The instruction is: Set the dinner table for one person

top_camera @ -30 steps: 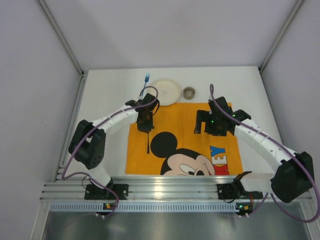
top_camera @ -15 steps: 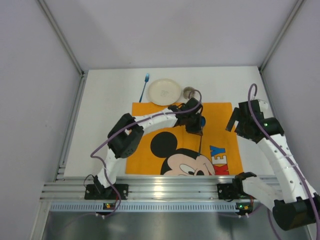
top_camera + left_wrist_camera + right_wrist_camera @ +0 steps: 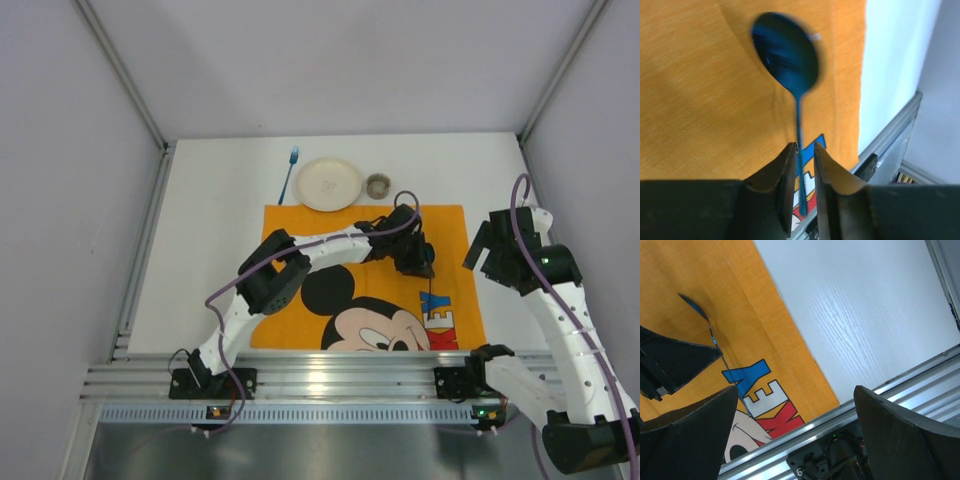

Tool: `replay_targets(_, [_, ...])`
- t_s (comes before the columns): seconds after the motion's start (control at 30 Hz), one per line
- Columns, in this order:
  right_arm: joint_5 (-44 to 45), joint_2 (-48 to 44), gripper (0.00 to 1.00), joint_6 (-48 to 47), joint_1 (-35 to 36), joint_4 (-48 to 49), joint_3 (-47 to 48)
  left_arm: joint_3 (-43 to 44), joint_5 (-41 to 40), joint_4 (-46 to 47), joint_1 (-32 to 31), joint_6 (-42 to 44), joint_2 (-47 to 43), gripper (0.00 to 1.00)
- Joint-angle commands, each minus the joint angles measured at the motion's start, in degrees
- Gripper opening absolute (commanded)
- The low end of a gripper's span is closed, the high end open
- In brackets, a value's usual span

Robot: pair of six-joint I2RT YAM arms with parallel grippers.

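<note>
A blue spoon (image 3: 786, 52) points its bowl away from my left gripper (image 3: 803, 146) over the right part of the orange Mickey Mouse mat (image 3: 300, 300). Its thin handle (image 3: 800, 125) runs down into the narrow gap between the jaws, which stand slightly apart and wider than the handle. In the top view, the left gripper (image 3: 420, 262) reaches across the mat, and the spoon handle (image 3: 431, 292) sticks out toward the rail. My right gripper (image 3: 796, 390) is wide open and holds nothing, off the mat's right edge above the white dinner table (image 3: 210, 230).
A white plate (image 3: 330, 183), a small round cup (image 3: 378, 185) and a blue-handled utensil (image 3: 290, 172) lie on the table behind the mat. An aluminium rail (image 3: 330, 375) runs along the near edge. Walls close in left and right.
The left arm swung the spoon from the mat's left side to its right side, and its jaws have parted a little. The right arm drew back to the right, off the mat.
</note>
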Motion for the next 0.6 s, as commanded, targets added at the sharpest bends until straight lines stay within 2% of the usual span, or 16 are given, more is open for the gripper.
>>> replay_targets(0.0, [1.6,-0.2,1.00,-0.1,-0.7,-0.4,0.7,0.9,4.4,9.4,0.1,-4.3,-1.3,0.28])
replay_targets(0.07, [1.6,0.0,1.00,0.2,-0.7,0.0,0.3,2.6,5.3,7.7,0.1,-3.6,-1.0,0.37])
replay_targets(0.13, [1.5,0.2,1.00,0.7,-0.7,0.4,-0.4,5.3,6.6,6.1,0.2,-2.1,-1.3,0.41])
replay_targets(0.17, [1.2,0.5,1.00,0.9,-0.7,0.7,-0.5,6.1,6.7,3.8,0.2,-1.4,-1.6,0.78])
replay_targets(0.2, [1.0,0.8,1.00,1.0,-0.7,1.0,-0.7,7.0,6.7,2.7,0.5,-0.9,-2.1,0.98])
replay_targets(0.27, [0.3,1.3,1.00,1.5,-0.7,1.9,-1.1,7.2,6.8,1.1,1.3,1.1,-4.4,0.98])
replay_targets(0.3, [0.0,1.6,1.00,1.7,-0.7,2.3,-1.3,7.6,6.0,-2.8,2.5,2.2,-5.7,0.98])
replay_targets(0.37, [-1.3,2.2,1.00,1.7,-0.7,3.6,-1.3,8.2,1.4,-7.5,4.6,7.3,-9.7,0.98])
replay_targets(0.43, [-3.5,2.9,1.00,1.8,-0.7,4.9,-1.3,7.6,-5.9,-13.1,8.9,13.0,-13.5,0.98])
replay_targets(0.57, [-7.1,4.1,1.00,1.7,-0.7,7.8,-1.5,6.6,-14.0,-21.5,19.8,19.7,-15.2,0.95])
